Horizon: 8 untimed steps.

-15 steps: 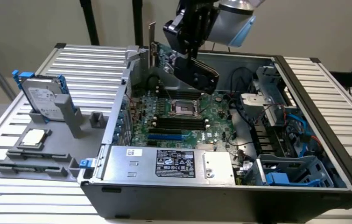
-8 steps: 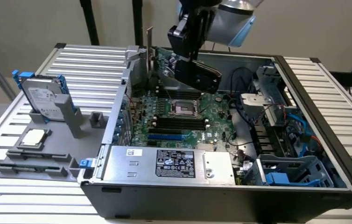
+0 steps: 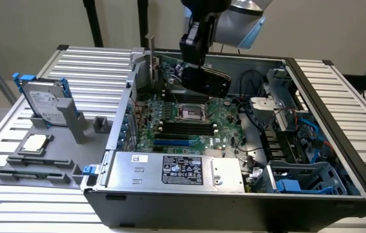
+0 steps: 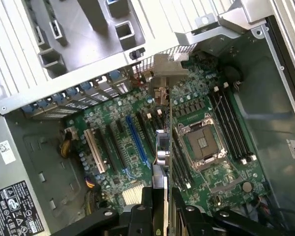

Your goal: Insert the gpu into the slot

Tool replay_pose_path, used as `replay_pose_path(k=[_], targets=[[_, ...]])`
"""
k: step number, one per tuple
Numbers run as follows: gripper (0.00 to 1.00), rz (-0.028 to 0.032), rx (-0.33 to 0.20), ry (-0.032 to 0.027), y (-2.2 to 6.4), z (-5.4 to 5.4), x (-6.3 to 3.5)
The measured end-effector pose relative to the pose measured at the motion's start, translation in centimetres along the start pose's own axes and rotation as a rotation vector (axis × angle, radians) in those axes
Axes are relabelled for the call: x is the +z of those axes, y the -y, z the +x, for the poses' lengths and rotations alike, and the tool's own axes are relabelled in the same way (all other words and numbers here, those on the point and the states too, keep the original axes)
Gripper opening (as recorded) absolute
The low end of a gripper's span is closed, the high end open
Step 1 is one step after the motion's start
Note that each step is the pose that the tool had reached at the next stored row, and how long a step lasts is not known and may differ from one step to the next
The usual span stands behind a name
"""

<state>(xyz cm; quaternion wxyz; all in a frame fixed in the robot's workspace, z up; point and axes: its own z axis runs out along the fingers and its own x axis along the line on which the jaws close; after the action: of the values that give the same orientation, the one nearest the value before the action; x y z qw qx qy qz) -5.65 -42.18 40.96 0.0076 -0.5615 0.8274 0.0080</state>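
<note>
- One silver power-supply box (image 3: pixel 170 170) sits at the motherboard's (image 3: pixel 227 122) near edge.
- One blue slot (image 3: pixel 172 143) lies bare on the motherboard, just behind the box.
- One CPU socket (image 3: pixel 191 112), mid-board.
- One gpu (image 3: pixel 210 81) hangs above the motherboard's far end, well clear of the slot.
- One gripper (image 3: pixel 194 65), clamped tight on the gpu's top edge!
</note>
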Motion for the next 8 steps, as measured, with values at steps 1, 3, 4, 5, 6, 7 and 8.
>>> replay_pose_path(k=[1, 3, 4, 5, 6, 7, 8], targets=[[0.26, 0.0002, -0.018, 0.0002, 0.0, 0.0, 0.11], [0.26, 0.0, -0.055, 0.0003, 0.0, 0.01, 0.39], [0.26, -0.0004, -0.072, 0.0001, 0.0, 0.01, 0.52], [0.26, -0.0008, -0.09, 0.0, 0.0, 0.02, 0.66], [0.26, -0.0012, -0.109, 0.0, 0.0, 0.02, 0.8], [0.26, -0.0016, -0.128, 0.0001, 0.0, 0.02, 0.96], [0.26, -0.002, -0.146, 0.0, 0.0, 0.02, 1.11]])
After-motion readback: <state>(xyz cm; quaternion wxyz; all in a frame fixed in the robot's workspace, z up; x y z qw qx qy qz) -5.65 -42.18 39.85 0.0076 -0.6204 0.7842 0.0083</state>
